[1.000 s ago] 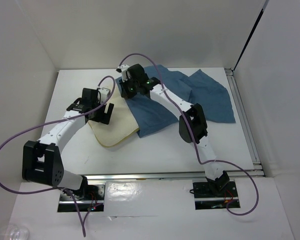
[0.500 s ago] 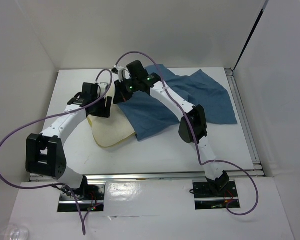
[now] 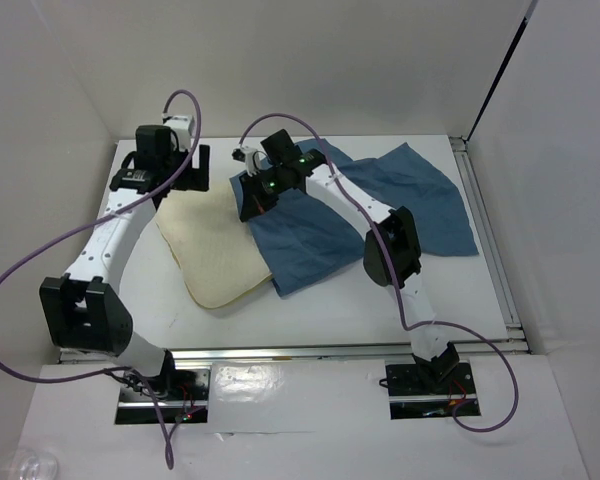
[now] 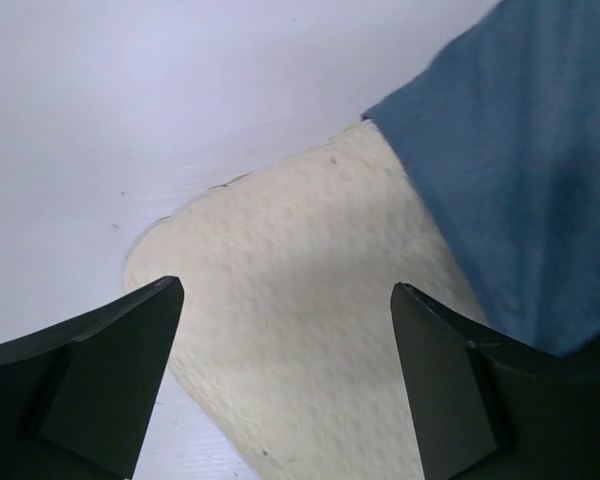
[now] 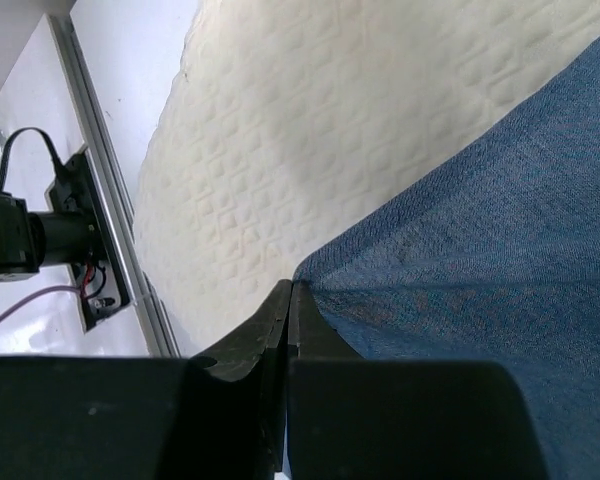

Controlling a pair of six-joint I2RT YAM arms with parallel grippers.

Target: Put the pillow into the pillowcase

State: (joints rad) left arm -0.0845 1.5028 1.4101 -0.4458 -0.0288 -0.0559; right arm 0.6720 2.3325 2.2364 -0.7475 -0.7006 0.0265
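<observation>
Two hands hang over the pillow (image 3: 215, 255), which lies on the white worktop (image 3: 330, 310), its right side covered by the blue pillowcase (image 3: 380, 200). The left hand (image 4: 280, 400) hovers above the pillow's far corner, spread wide and holding nothing. The right hand (image 5: 288, 300) pinches the pillowcase edge that lies over the pillow.

No legible text, label or number shows anywhere (all 3 views).
</observation>
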